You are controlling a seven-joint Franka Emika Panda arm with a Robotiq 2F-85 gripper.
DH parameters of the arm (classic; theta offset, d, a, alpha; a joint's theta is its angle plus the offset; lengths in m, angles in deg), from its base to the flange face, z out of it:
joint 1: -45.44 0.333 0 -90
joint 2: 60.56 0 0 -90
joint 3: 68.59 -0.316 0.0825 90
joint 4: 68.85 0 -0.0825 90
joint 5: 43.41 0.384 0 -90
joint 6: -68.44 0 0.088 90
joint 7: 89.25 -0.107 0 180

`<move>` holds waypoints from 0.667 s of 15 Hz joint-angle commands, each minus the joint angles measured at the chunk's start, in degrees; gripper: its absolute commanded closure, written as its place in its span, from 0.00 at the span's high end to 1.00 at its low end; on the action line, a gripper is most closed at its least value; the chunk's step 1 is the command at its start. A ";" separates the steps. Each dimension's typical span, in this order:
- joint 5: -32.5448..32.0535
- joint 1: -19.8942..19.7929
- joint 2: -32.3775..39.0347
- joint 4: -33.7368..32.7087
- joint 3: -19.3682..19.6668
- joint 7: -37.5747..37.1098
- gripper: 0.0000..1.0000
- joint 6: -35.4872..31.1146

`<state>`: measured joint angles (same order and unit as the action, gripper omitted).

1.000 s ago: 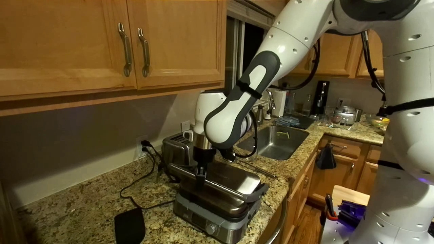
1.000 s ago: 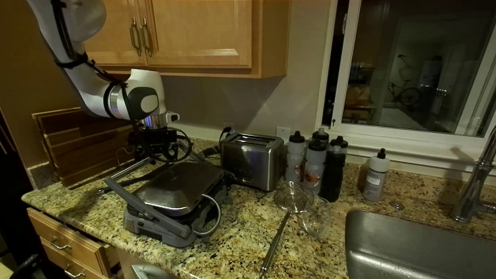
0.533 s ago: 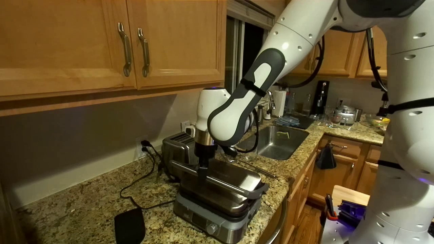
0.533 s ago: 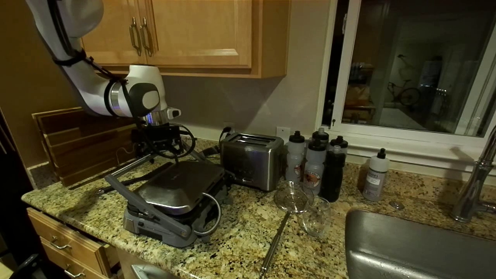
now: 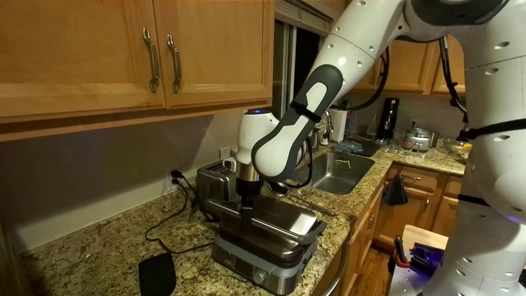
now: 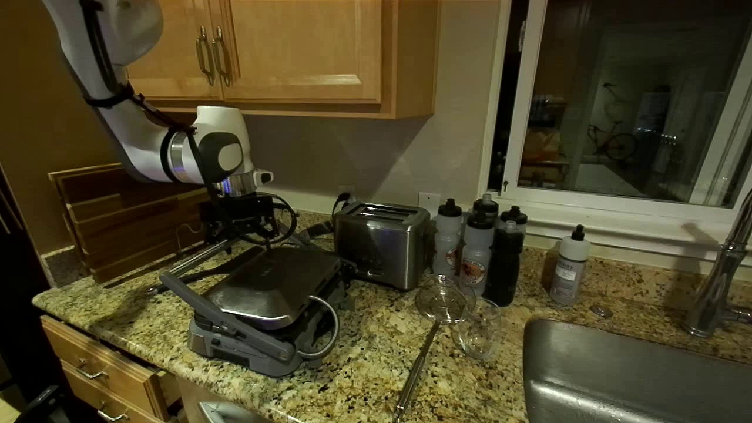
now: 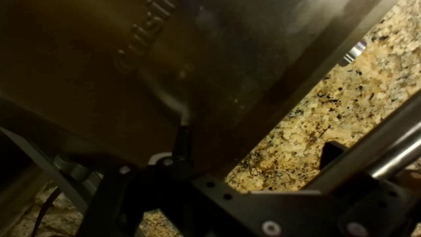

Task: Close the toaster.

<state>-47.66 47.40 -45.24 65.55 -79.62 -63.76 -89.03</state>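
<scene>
Toaster (image 5: 269,246), the wide clamshell press, sits on the counter (image 5: 102,242) right below your jaws in an exterior view, its lid (image 5: 283,216) lying down over the base (image 5: 250,269). Your gripper (image 5: 246,224) points down at the bar handle (image 5: 274,228). Compared with half a second ago, the gripper has dipped, the bar handle has gone a shade lower with it, and the whole toaster has crept slightly toward the sink (image 5: 341,179). That suggests some of your push is going into sliding it rather than shutting it.

In an exterior view, the same dip shows: the side arm (image 6: 226,318), running down and away from your jaws, sits a little lower, while the lid's angle hardly differs. It's too dark there to tell what your jaws touch. The slot toaster (image 6: 379,244) stands off to one side of your jaws, unmoved, and isn't your target.

In the wrist view, your jaws stand well apart, with nothing seen pinched between them. One finger (image 7: 182,141) meets its own reflection in the lid, so it's likely touching or just above it; the bar handle passes right by what looks like the opposite fingertip (image 7: 330,153). The closing looks nearly done: press gently, or ease off if the lid feels seated, before it slides more.
</scene>
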 commanded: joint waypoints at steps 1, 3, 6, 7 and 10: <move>-5.71 1.49 -1.58 0.86 2.39 -1.45 1.00 -0.70; -8.85 2.85 -1.28 0.50 2.86 -2.95 1.00 -1.06; -12.38 4.66 -0.69 -0.20 3.35 -6.01 1.00 -0.98; -12.76 5.12 -0.77 -0.32 3.22 -6.82 1.00 -0.72; -14.54 6.64 -1.28 -0.27 3.21 -9.13 1.00 -0.15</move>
<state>-59.25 51.72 -45.26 64.52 -77.81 -69.16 -89.03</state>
